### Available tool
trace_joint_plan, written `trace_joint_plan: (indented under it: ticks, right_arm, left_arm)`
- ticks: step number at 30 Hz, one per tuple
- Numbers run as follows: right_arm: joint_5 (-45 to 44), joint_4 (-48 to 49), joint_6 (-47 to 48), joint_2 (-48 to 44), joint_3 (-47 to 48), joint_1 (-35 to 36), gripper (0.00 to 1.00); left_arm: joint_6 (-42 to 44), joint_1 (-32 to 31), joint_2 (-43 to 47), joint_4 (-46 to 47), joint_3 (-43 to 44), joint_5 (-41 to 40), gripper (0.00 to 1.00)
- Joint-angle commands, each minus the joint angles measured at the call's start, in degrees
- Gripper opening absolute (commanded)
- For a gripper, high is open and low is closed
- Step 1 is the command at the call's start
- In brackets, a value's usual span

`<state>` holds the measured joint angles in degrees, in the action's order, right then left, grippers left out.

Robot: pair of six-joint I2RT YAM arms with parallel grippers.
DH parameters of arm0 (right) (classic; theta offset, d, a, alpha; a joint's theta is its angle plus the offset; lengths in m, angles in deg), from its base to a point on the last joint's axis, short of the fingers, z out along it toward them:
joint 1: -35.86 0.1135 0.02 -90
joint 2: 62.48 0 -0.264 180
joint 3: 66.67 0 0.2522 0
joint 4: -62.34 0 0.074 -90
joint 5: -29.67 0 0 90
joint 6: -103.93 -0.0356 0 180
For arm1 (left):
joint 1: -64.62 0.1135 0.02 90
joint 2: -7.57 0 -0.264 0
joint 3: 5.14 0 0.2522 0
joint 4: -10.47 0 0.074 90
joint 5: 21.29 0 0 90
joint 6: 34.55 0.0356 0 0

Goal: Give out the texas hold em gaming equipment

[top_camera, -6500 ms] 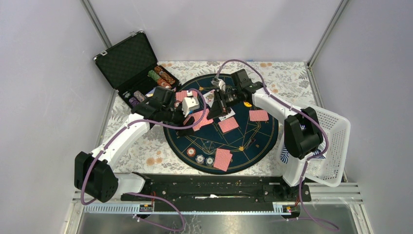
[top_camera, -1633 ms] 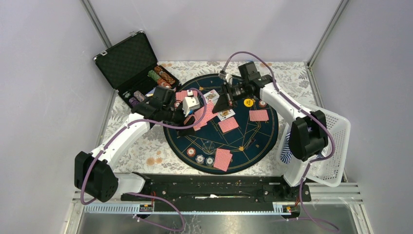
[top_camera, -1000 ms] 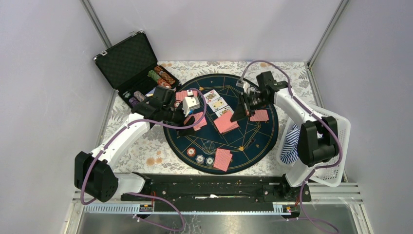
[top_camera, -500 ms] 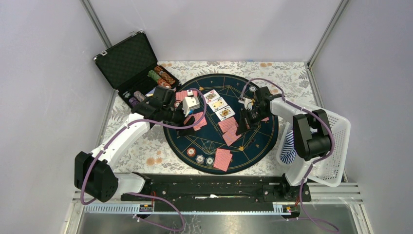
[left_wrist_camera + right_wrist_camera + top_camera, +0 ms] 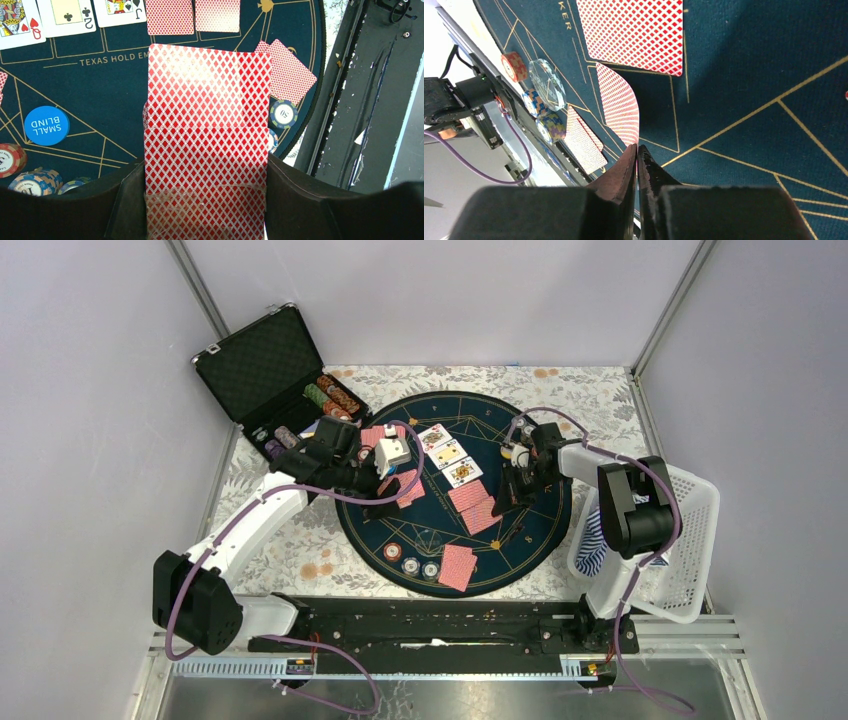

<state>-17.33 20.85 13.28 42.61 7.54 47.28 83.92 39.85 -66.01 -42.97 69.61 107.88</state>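
Top external view, entries listed from the near rim of the round mat outward.

1. Near rim of mat: card pair, red backs up, overlapping. Chips lie just left of it. My right wrist view shows a clear disc among them, its marking unreadable.

2. Right of mat centre: my right gripper, jaws drawn almost together with only a slit between them. They sit on the near edge of a bowed card, red-backed. Where its far end meets the mat I cannot make out. Just beyond lies a flat card, cut off by the frame top.

3. Left of mat centre: my left gripper, partly spread and clamped across the deck, red backs toward the lens. The deck hides most of the mat behind it and covers part of a chip at its right edge.

4. On the mat, left of the deck: blue disc, lettered SMALL BLIND.

5. Far part of mat: face-up cards, three in a row. In my left wrist view the frame cuts them off.

6. Off the mat's far-left rim: black case, lid raised, with chip rows inside, partly hidden by my left arm.

7. Off the mat's right rim: white basket. The striped cloth inside is mostly screened by my right arm.
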Motion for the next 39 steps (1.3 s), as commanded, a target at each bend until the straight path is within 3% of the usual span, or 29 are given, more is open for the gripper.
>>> trace_joint_plan:
  ticks: [1,4,6,9,18,26,39]
  right_arm:
    - [-1.78,-1.03,0.37,0.10,0.52,-0.33,0.12]
    - [-3.01,-2.35,1.57,-0.17,0.88,-0.35,0.18]
    - [-3.56,-2.82,1.95,-0.44,0.98,-0.35,0.33]
    - [-4.22,-3.01,1.90,-1.24,1.10,-0.35,0.45]
    - [-6.78,-5.08,2.23,-6.92,4.56,-0.44,0.69]
    - [-7.62,-1.97,-0.98,-8.70,9.40,4.23,0.83]
    - [-24.05,5.03,-1.22,-9.11,12.52,22.91,0.84]
  left_arm:
    - [0.64,0.03,1.36,2.65,1.79,1.32,0.00]
    - [0.72,0.08,1.34,2.59,1.68,1.34,0.00]
    - [0.71,0.08,1.34,2.63,1.66,1.29,0.00]
    - [0.76,0.08,1.25,2.62,1.72,1.36,0.00]
    - [0.80,0.08,0.99,2.59,1.62,2.00,0.00]
    - [0.45,0.08,1.00,2.62,1.59,2.63,0.00]
    - [-0.67,0.08,0.51,3.15,1.94,2.43,0.00]
